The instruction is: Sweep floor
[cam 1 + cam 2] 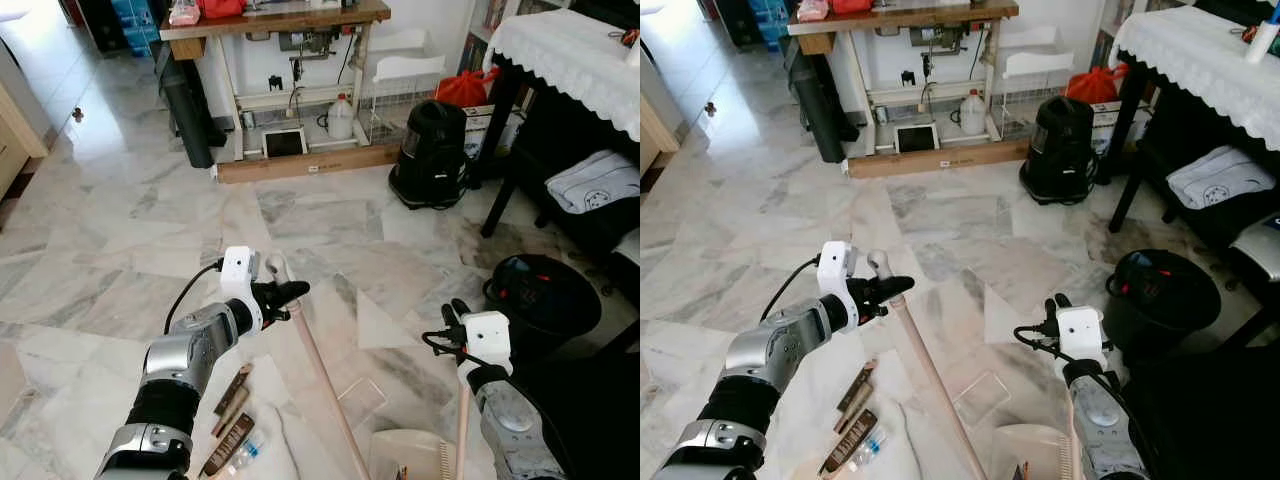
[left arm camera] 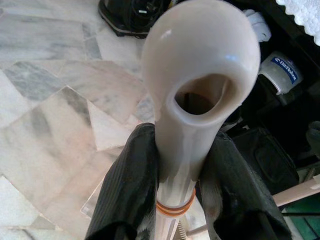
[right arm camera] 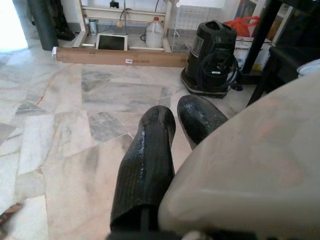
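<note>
My left gripper [image 1: 286,294] is shut on the top of a beige broom handle [image 1: 325,385] that slants down toward the bottom edge. In the left wrist view both black fingers [image 2: 125,190] clamp the handle just under its hanging loop [image 2: 200,65]. My right gripper [image 1: 455,314] is shut on the dustpan handle [image 1: 463,430], a pale shaft running down to the beige dustpan [image 1: 408,455]. That handle looms large beside the fingers [image 3: 147,165] in the right wrist view. Brown wrappers [image 1: 231,398] and a small plastic bottle [image 1: 246,454] lie on the marble floor below my left arm.
A clear plastic piece [image 1: 361,399] lies near the dustpan. A black bucket [image 1: 545,300] stands at my right, with a black canister [image 1: 431,152] further off. A cloth-covered table [image 1: 570,50] fills the right; a workbench [image 1: 270,20] and long cardboard box [image 1: 300,163] are ahead.
</note>
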### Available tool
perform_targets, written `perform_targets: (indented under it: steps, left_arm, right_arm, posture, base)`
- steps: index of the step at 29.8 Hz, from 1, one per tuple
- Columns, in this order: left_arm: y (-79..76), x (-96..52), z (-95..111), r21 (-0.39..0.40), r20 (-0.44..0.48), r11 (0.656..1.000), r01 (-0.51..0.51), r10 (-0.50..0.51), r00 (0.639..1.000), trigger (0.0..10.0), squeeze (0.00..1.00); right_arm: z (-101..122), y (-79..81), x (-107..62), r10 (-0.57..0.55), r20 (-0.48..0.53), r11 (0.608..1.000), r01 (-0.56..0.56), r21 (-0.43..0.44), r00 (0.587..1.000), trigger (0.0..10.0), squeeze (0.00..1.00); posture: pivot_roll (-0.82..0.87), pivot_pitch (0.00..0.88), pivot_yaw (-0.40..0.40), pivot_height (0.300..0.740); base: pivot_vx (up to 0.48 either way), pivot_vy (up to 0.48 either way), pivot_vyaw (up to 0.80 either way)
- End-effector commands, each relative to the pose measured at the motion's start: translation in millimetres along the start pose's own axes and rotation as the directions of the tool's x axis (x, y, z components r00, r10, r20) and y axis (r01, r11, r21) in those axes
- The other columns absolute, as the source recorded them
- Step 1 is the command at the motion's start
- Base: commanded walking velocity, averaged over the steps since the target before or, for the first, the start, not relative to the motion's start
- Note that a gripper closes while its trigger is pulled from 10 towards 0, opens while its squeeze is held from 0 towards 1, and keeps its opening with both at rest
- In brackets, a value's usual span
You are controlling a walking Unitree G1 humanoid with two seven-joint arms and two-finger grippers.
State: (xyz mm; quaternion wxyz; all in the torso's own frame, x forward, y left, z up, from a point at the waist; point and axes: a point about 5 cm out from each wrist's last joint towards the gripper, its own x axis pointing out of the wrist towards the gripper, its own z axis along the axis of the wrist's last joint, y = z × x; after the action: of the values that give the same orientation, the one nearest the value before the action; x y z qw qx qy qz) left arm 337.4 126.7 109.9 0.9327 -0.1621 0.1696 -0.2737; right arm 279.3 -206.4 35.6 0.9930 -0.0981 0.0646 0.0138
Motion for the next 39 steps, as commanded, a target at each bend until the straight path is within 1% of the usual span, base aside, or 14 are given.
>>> perform_targets:
  steps: [1, 2, 3, 4, 5, 8, 12, 15, 20, 23, 29, 35, 36, 39]
  left_arm:
    - [-3.7, -0.6, 20.6, 0.000, 0.104, 1.000, 0.018, -0.018, 0.994, 10.0, 0.00]
    - [-3.5, -2.7, 28.2, 0.043, 0.146, 0.999, 0.000, -0.006, 0.989, 10.0, 0.00]
    - [-3.5, -2.7, 28.2, 0.043, 0.146, 0.999, 0.000, -0.006, 0.989, 10.0, 0.00]
    - [-4.8, -9.0, 42.7, 0.110, 0.228, 0.993, -0.030, 0.004, 0.974, 10.0, 0.00]
    - [-6.0, -11.8, 47.1, 0.134, 0.256, 0.990, -0.034, -0.001, 0.967, 10.0, 0.00]
    - [-7.1, -19.5, 57.4, 0.154, 0.337, 0.986, -0.062, 0.006, 0.942, 10.0, 0.00]
    - [-6.2, -21.6, 63.2, 0.165, 0.391, 0.981, -0.100, 0.027, 0.920, 10.0, 0.00]
    - [-5.4, -21.4, 67.1, 0.222, 0.449, 0.958, -0.181, 0.064, 0.891, 10.0, 0.00]
    - [-4.0, -21.4, 66.8, 0.261, 0.497, 0.927, -0.268, 0.108, 0.861, 10.0, 0.00]
    - [-1.8, -22.0, 62.7, 0.281, 0.506, 0.913, -0.295, 0.121, 0.854, 10.0, 0.00]
    - [5.6, -23.6, 56.1, 0.314, 0.500, 0.890, -0.332, 0.143, 0.854, 10.0, 0.00]
    - [11.1, -21.5, 51.4, 0.347, 0.510, 0.860, -0.375, 0.163, 0.845, 10.0, 0.00]
    - [11.7, -20.6, 50.3, 0.358, 0.512, 0.852, -0.383, 0.164, 0.843, 10.0, 0.00]
    - [12.1, -19.1, 49.9, 0.363, 0.516, 0.847, -0.388, 0.164, 0.841, 10.0, 0.00]
  right_arm:
    - [4.8, -0.8, 2.3, -0.013, 0.022, 1.000, 0.012, 0.015, 1.000, 10.0, 0.00]
    - [6.2, -2.5, 2.7, -0.025, 0.030, 0.999, 0.024, 0.023, 0.999, 10.0, 0.00]
    - [6.2, -2.5, 2.7, -0.025, 0.030, 0.999, 0.024, 0.023, 0.999, 10.0, 0.00]
    - [9.1, -5.6, 2.1, -0.047, 0.047, 0.998, 0.045, 0.040, 0.998, 10.0, 0.00]
    - [10.0, -6.7, 1.6, -0.054, 0.053, 0.998, 0.051, 0.045, 0.997, 10.0, 0.00]
    - [14.7, -10.3, -1.0, -0.070, 0.080, 0.996, 0.066, 0.054, 0.994, 10.0, 0.00]
    - [21.5, -16.1, -2.4, -0.106, 0.119, 0.992, 0.097, 0.083, 0.987, 10.0, 0.00]
    - [31.3, -26.0, -3.6, -0.170, 0.173, 0.981, 0.150, 0.127, 0.970, 10.0, 0.00]
    - [44.3, -33.5, -5.7, -0.237, 0.233, 0.965, 0.201, 0.169, 0.943, 10.0, 0.00]
    - [51.1, -33.7, -8.4, -0.263, 0.259, 0.958, 0.219, 0.187, 0.929, 10.0, 0.00]
    - [62.5, -25.9, -12.4, -0.282, 0.306, 0.952, 0.225, 0.209, 0.909, 10.0, 0.00]
    - [77.0, -29.4, -14.0, -0.331, 0.347, 0.937, 0.262, 0.232, 0.877, 10.0, 0.00]
    - [84.2, -32.5, -15.7, -0.354, 0.367, 0.930, 0.282, 0.235, 0.860, 10.0, 0.00]
    - [91.3, -35.8, -17.7, -0.380, 0.384, 0.921, 0.303, 0.246, 0.841, 10.0, 0.00]
  posture:
    - [-0.12, 0.018, 0.054, 0.740]
    - [-0.12, 0.008, 0.057, 0.740]
    - [-0.12, 0.008, 0.057, 0.740]
    - [-0.12, 0.008, 0.057, 0.740]
    - [-0.12, 0.000, 0.056, 0.740]
    - [-0.12, 0.000, 0.055, 0.740]
    - [-0.12, 0.000, 0.054, 0.740]
    - [-0.13, 0.000, 0.049, 0.740]
    - [-0.16, 0.000, 0.054, 0.740]
    - [-0.17, 0.000, 0.069, 0.740]
    - [-0.19, 0.000, 0.106, 0.740]
    - [-0.21, 0.000, 0.128, 0.740]
    - [-0.21, 0.000, 0.132, 0.740]
    - [-0.20, 0.000, 0.141, 0.740]
  base:
    - [0.000, 0.000, 0.00]
    - [0.000, 0.000, 0.00]
    - [0.000, 0.000, 0.00]
    - [0.000, 0.000, 0.00]
    - [0.000, 0.000, 0.00]
    - [0.000, 0.000, 0.00]
    - [0.000, 0.000, 0.00]
    - [0.000, 0.000, 0.00]
    - [0.000, 0.000, 0.00]
    - [0.000, 0.000, 0.00]
    - [0.000, 0.000, 0.00]
    - [0.000, 0.000, 0.00]
    - [0.000, 0.000, 0.00]
    - [0.000, 0.000, 0.00]
